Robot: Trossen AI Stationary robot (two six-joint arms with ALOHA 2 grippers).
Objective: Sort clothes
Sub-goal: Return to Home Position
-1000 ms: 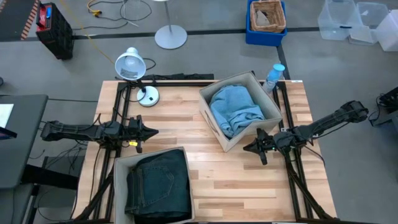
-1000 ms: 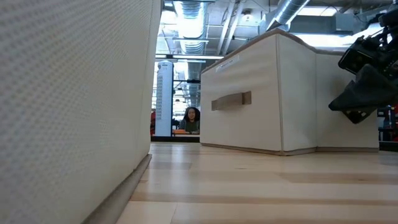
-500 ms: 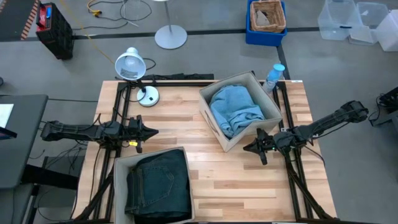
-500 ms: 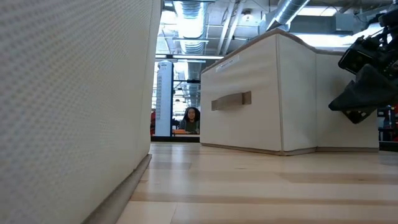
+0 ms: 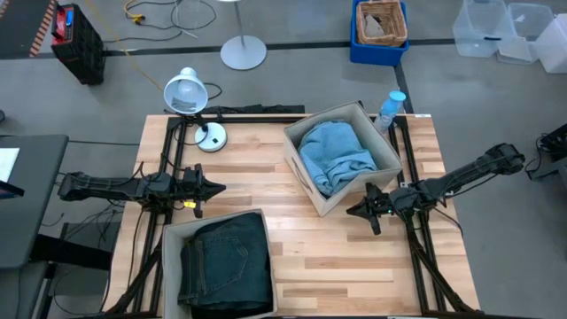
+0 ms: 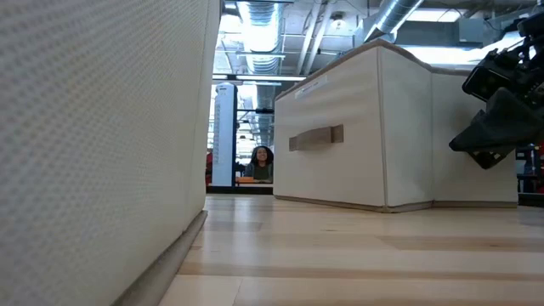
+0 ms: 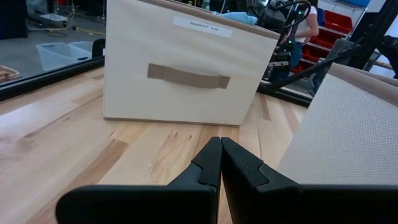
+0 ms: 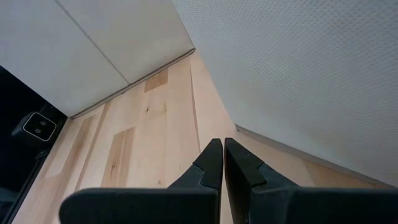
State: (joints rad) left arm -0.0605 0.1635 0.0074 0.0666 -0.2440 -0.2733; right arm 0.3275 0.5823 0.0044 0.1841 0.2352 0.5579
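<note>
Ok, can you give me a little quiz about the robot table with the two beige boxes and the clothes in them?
1. True or false: the left gripper is holding a garment.
2. What lies in the beige fabric box beside the right gripper? A) a red towel B) a light blue denim piece C) a yellow sock
3. Fill in: the dark blue-green jeans lie in the second beige box, the one nearest the ___ gripper.

Key: 1 false, it is shut on nothing; 2 B; 3 left.
</note>
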